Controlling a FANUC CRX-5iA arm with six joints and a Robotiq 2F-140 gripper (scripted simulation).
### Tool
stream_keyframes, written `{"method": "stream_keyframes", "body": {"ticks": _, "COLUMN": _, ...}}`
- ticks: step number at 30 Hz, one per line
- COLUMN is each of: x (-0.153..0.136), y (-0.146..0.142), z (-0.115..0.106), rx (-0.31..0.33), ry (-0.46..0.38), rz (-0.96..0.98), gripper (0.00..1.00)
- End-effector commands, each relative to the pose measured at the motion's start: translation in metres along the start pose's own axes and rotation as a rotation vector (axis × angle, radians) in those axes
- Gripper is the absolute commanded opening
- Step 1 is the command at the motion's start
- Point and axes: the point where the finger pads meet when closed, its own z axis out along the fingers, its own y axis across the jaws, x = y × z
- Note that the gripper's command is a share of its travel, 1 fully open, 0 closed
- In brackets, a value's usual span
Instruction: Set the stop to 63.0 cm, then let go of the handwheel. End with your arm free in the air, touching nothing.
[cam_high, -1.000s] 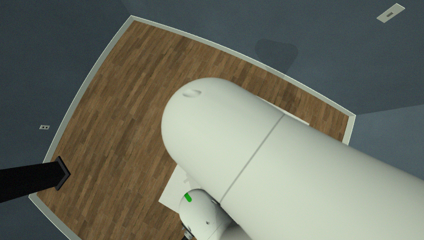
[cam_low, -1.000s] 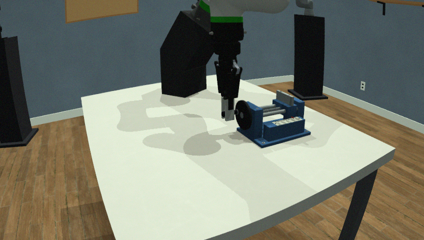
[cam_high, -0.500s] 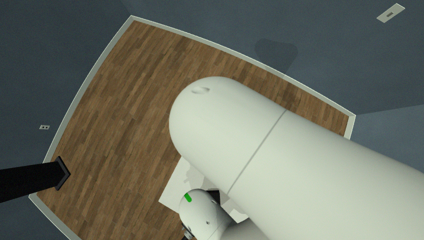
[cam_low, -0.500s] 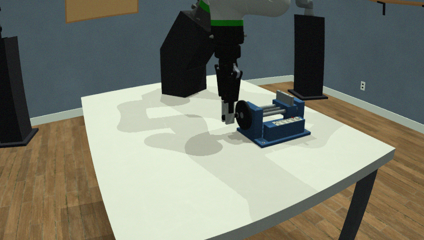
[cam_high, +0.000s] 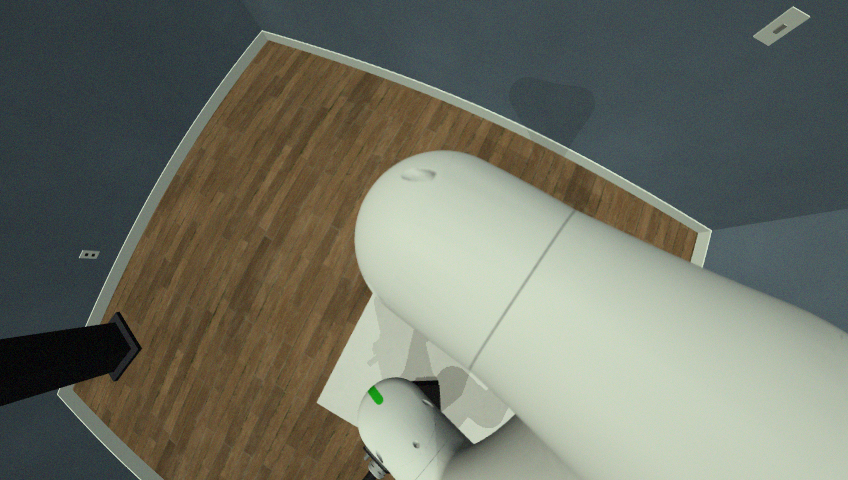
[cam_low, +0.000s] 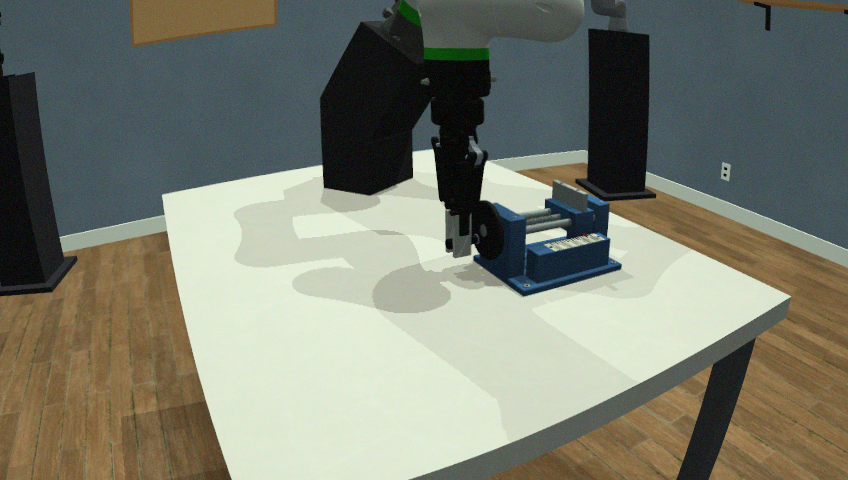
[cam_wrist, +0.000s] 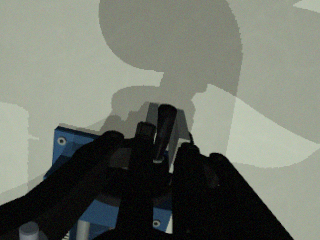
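A blue stop fixture (cam_low: 553, 255) (cam_wrist: 67, 143) stands on the white table (cam_low: 357, 368), right of the middle. It has two steel rods, a grey stop plate (cam_low: 570, 195) at its far end and a white scale strip (cam_low: 571, 243) on its side. A black handwheel (cam_low: 489, 229) (cam_wrist: 164, 130) sits on its near left end. My gripper (cam_low: 461, 240) (cam_wrist: 163, 119) hangs straight down at the wheel's left side and is shut on the handwheel's crank handle. In the top view the white arm (cam_high: 535, 297) hides the fixture and gripper.
A black slanted block (cam_low: 368, 113) stands on the table behind the gripper. Black pillars stand on the wooden floor at the left (cam_low: 23, 178) and the back right (cam_low: 615, 107). The table's edge runs close to the fixture's right.
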Motion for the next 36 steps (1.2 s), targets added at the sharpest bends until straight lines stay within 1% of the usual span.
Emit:
{"method": "stream_keyframes", "body": {"ticks": 1, "x": 0.000, "y": -0.004, "z": 0.004, "rx": 0.000, "ry": 0.000, "rz": 0.000, "gripper": 0.04}}
{"method": "stream_keyframes", "body": {"ticks": 12, "x": 0.000, "y": -0.018, "z": 0.010, "rx": 0.000, "ry": 0.000, "rz": 0.000, "gripper": 0.04}}
{"method": "stream_keyframes", "body": {"ticks": 22, "x": 0.000, "y": -0.033, "z": 0.008, "rx": 0.000, "ry": 0.000, "rz": 0.000, "gripper": 0.04}}
{"method": "stream_keyframes", "body": {"ticks": 27, "x": 0.000, "y": -0.042, "z": 0.003, "rx": 0.000, "ry": 0.000, "rz": 0.000, "gripper": 0.04}}
{"method": "stream_keyframes", "body": {"ticks": 36, "x": 0.000, "y": -0.053, "z": -0.015, "rx": 0.000, "ry": 0.000, "rz": 0.000, "gripper": 0.04}}
